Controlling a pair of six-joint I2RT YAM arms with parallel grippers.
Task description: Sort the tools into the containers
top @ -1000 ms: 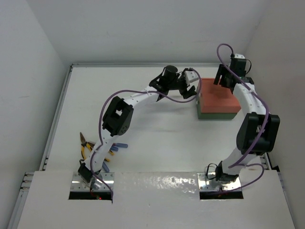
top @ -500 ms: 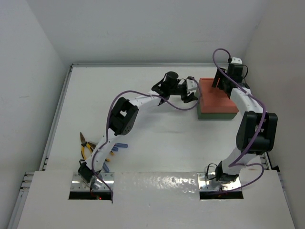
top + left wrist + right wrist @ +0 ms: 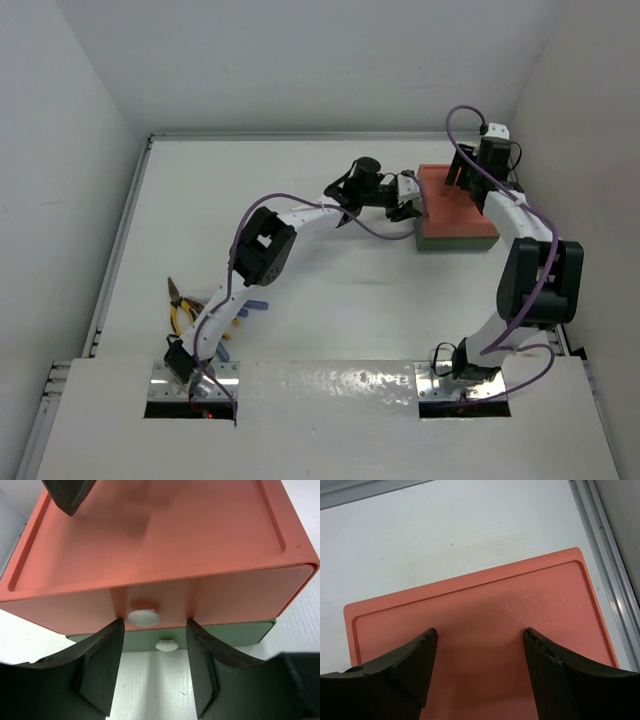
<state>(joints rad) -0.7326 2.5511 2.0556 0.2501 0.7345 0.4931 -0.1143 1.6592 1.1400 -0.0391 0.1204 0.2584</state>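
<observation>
The orange-red container [image 3: 458, 203] sits stacked on the dark green container [image 3: 450, 240] at the table's far right. My left gripper [image 3: 410, 196] is open at the stack's left face. In the left wrist view its fingers [image 3: 102, 660] flank the orange container's [image 3: 165, 535] white knob [image 3: 144, 617] without touching it. The green container [image 3: 220, 632] has its own knob [image 3: 166, 645] just below. My right gripper [image 3: 468, 176] hangs open over the orange container's flat top [image 3: 485, 625]. Pliers with yellow handles [image 3: 181, 308] and blue-handled screwdrivers [image 3: 246, 308] lie by the left arm's base.
White walls close in the table at the back and sides. A metal rail [image 3: 607, 565] runs along the right edge beside the stack. One finger of the right gripper [image 3: 70, 492] shows above the orange top in the left wrist view.
My left gripper has moved right, up to the stack's left face. My right gripper has barely moved over the orange top.
</observation>
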